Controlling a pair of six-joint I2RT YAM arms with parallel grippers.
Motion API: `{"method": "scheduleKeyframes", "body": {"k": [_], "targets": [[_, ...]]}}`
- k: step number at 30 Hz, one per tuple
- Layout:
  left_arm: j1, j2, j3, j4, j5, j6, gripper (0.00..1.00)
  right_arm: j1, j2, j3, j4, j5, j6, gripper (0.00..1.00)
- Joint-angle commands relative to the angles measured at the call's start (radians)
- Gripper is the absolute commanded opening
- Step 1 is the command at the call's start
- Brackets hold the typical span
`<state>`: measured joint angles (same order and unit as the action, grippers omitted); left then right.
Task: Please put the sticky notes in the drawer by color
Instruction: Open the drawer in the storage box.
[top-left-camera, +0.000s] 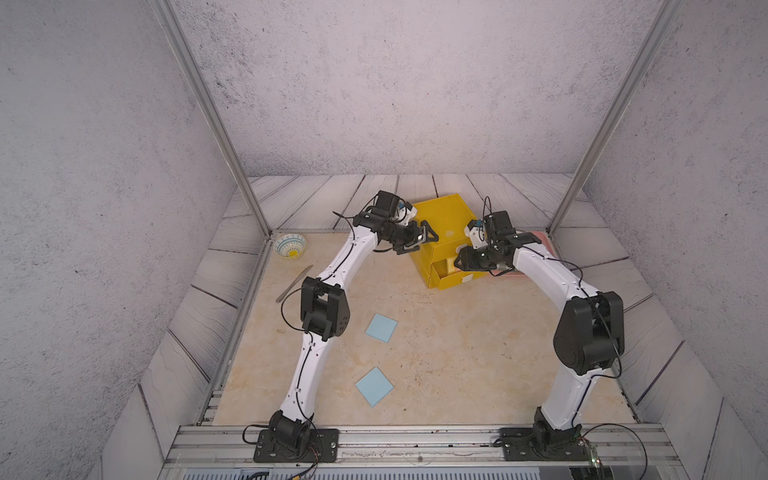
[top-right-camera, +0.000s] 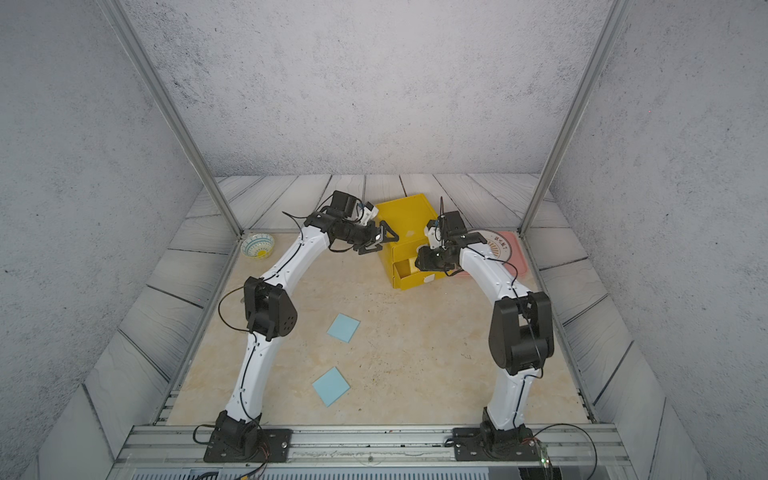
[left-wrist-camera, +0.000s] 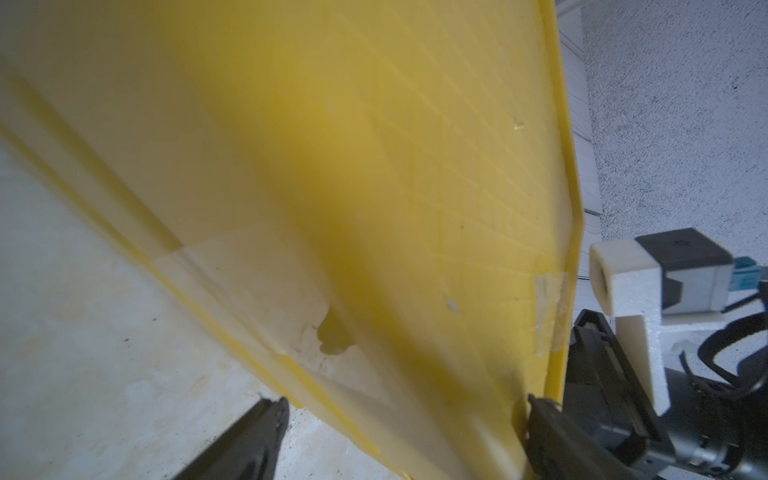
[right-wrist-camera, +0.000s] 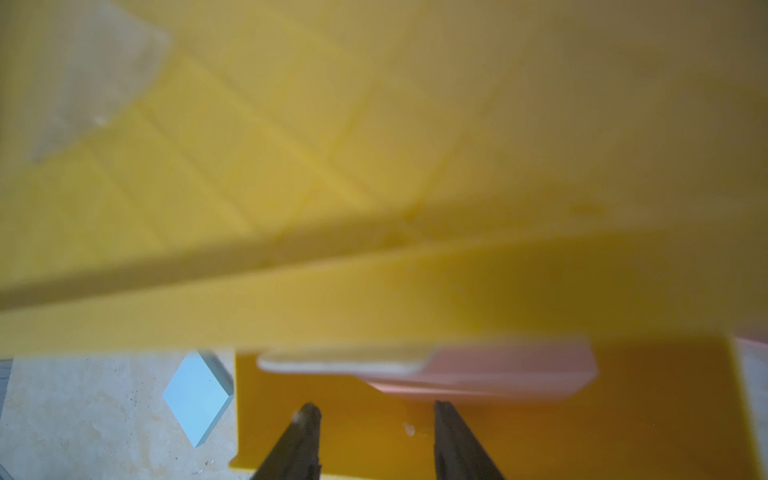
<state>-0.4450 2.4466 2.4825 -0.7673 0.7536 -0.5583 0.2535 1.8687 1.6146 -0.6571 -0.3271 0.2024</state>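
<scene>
The yellow drawer (top-left-camera: 444, 220) (top-right-camera: 409, 220) stands at the back of the table with its lowest tray pulled out. My right gripper (top-left-camera: 458, 262) (right-wrist-camera: 376, 409) hovers open over that tray's bare floor. Just beyond its fingertips (right-wrist-camera: 307, 415) lies a pink sticky note (right-wrist-camera: 511, 370), with a pale rounded piece over one end. My left gripper (top-left-camera: 422, 241) (left-wrist-camera: 405, 409) is open wide and straddles the box's left front corner (left-wrist-camera: 374, 166), one finger against its edge. Two light blue sticky notes (top-left-camera: 381, 327) (top-left-camera: 374, 385) lie flat on the table in both top views; the right wrist view shows one (right-wrist-camera: 195, 399).
A patterned bowl (top-left-camera: 289, 245) and a slim metal tool (top-left-camera: 294, 283) sit at the table's left edge. A pink tray (top-right-camera: 515, 253) with a round plate lies right of the box, behind my right arm. Metal frame posts (top-left-camera: 249, 199) rise at both back corners.
</scene>
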Motion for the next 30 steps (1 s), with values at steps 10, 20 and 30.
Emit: {"method": "scheduleKeyframes", "body": {"k": [10, 20, 30], "targets": [[0.012, 0.043, -0.01, -0.071, -0.063, 0.008, 0.94, 0.004, -0.054, -0.047, -0.205, 0.081, -0.056, 0.5], [0.01, 0.044, -0.011, -0.066, -0.065, 0.004, 0.94, 0.003, -0.075, -0.042, -0.239, 0.08, -0.055, 0.5], [0.012, 0.046, 0.014, -0.082, -0.064, 0.008, 0.95, 0.004, -0.187, 0.008, -0.208, 0.043, -0.038, 0.5]]}}
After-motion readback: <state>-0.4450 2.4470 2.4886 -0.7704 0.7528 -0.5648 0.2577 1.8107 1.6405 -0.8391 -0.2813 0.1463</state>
